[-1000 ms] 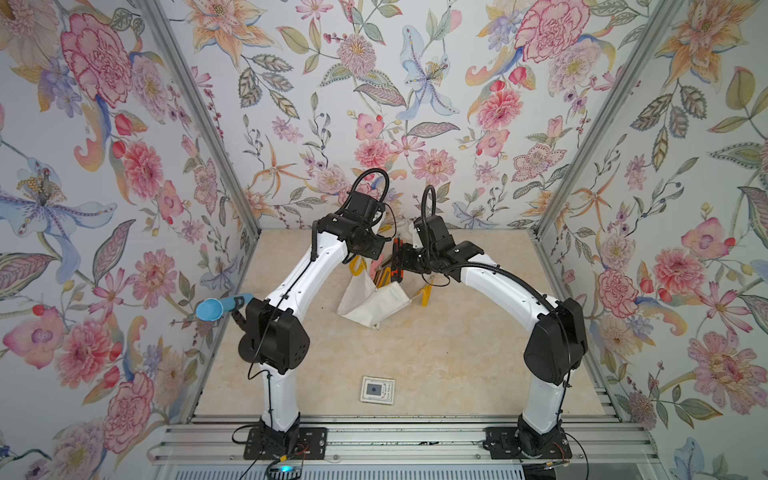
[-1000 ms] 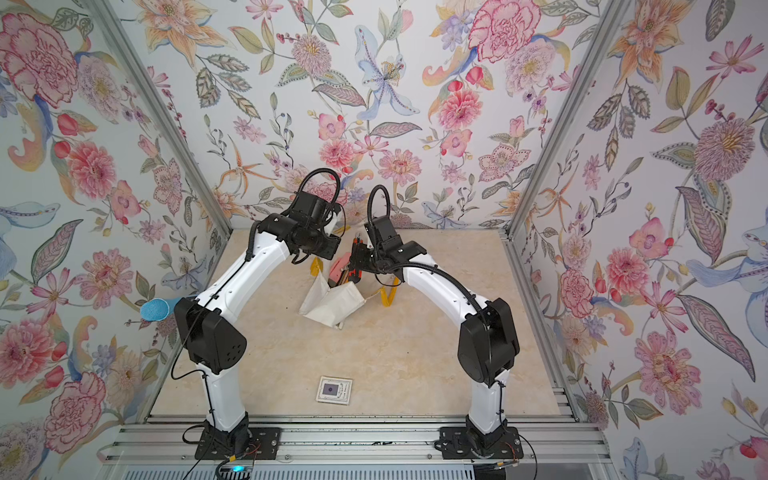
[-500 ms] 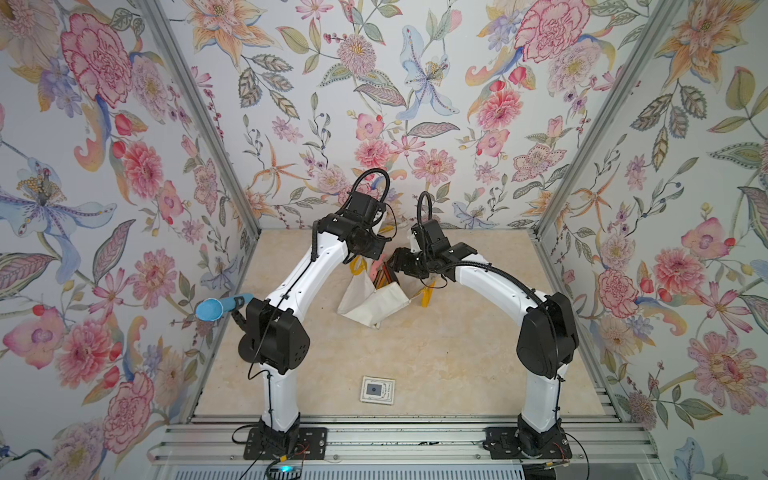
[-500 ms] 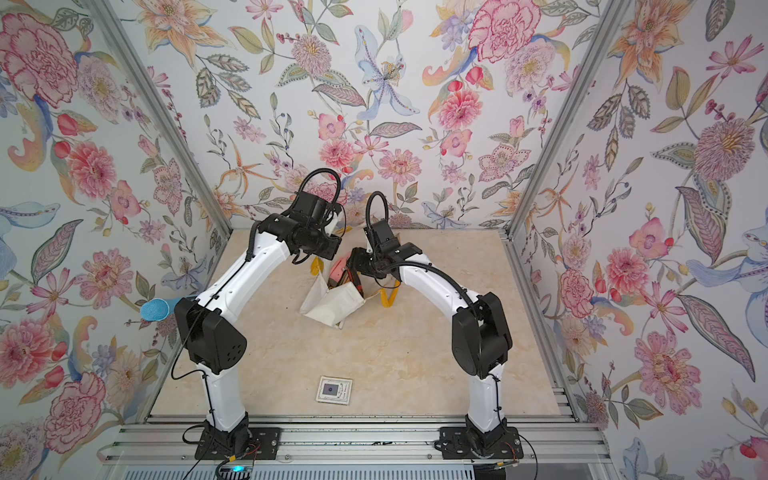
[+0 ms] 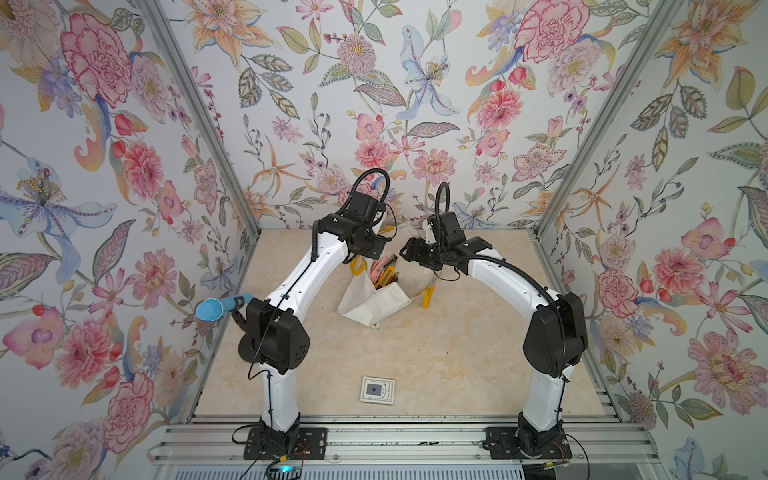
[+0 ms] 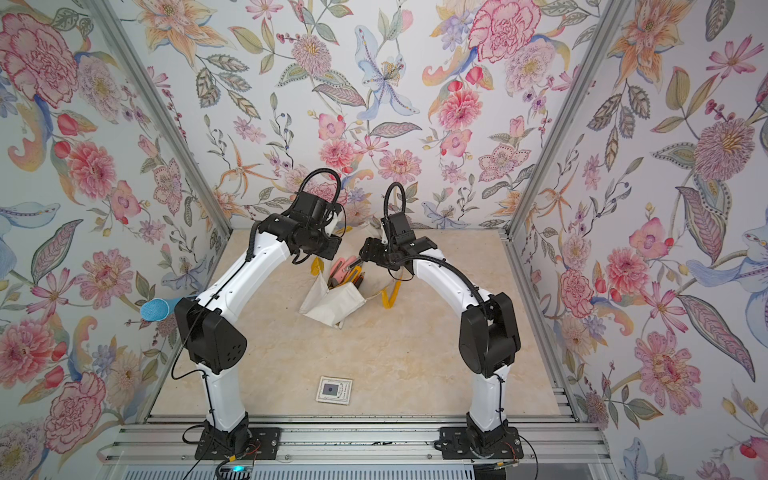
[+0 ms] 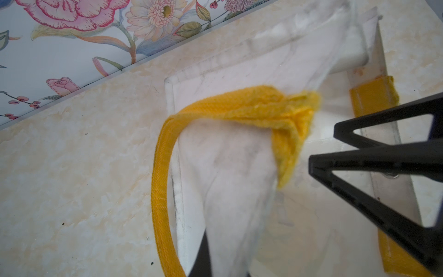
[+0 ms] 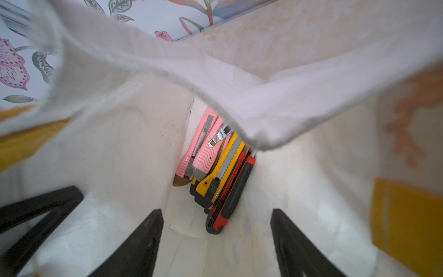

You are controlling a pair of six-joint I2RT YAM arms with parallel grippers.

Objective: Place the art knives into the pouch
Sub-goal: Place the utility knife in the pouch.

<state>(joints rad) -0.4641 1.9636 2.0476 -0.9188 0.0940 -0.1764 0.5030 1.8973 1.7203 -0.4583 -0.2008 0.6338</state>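
Pouch [image 5: 374, 301] is found toward the far edge of the tabletop [image 5: 415, 357], about midway between the side edges, base on the surface and mouth lifted and spread. Left gripper [image 7: 322, 146]: fingers closed together on the pouch rim where a yellow handle [image 7: 163, 167] is sewn on. This hold is judged to serve as a prop, so that the limp cloth does not fold shut over the opening. Right gripper [image 8: 215, 213]: poised just above the open mouth, fingers apart, nothing between them. Art knife [image 8: 230, 191], taken to be the red-and-black cutter lying nearest those fingers, is already inside the pouch, low against the bottom fold. It is stacked alongside a yellow cutter [image 8: 223, 163] and two pink cutters [image 8: 203, 144]. Insertion is therefore judged done, with only withdrawal of the arms left. Materials: pouch of off-white canvas, matte, creased, with a hemmed rim sagging across the mouth. Handles are of flat woven webbing; the second handle [image 5: 428, 293] lies slack on the tabletop beside the pouch. Cutters are of hard plastic, long and slim, with ribbed grip sections; metal shows on the pink ones. The tabletop is smooth, with beige marbling.
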